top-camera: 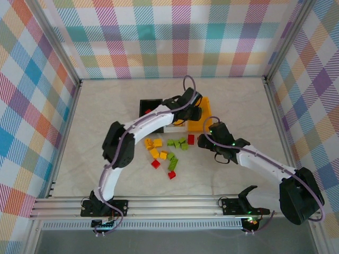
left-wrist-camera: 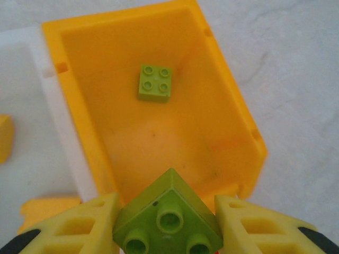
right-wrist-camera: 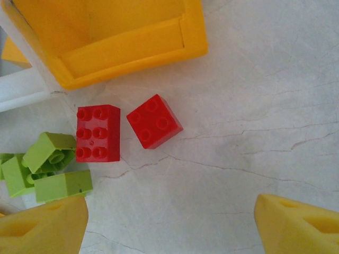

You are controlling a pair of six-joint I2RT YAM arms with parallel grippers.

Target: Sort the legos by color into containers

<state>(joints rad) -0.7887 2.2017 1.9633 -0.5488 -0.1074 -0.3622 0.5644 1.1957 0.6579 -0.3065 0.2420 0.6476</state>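
Now left claw point(left-wrist-camera: 168, 235) is pinching a green brick point(left-wrist-camera: 169, 206) between its fingers and is hanging over the near end of the orange bin point(left-wrist-camera: 235, 106). A second green brick point(left-wrist-camera: 155, 82) is lying on the bin floor ahead of the claw.

Right claw point(right-wrist-camera: 169, 227) is hanging spread over bare table point(right-wrist-camera: 254, 148), gripping nothing. A long red brick point(right-wrist-camera: 98, 132) and a square red brick point(right-wrist-camera: 154, 121) are lying just ahead of it. A green pile point(right-wrist-camera: 50, 164) is sitting ahead-left, and the orange bin is sitting beyond.

The green brick point(left-wrist-camera: 169, 217) and red bricks point(right-wrist-camera: 98, 132) are smooth, faintly glossy plastic. The orange bin point(left-wrist-camera: 85, 106) is duller plastic. The table point(right-wrist-camera: 238, 132) looks matt, veined like stone.
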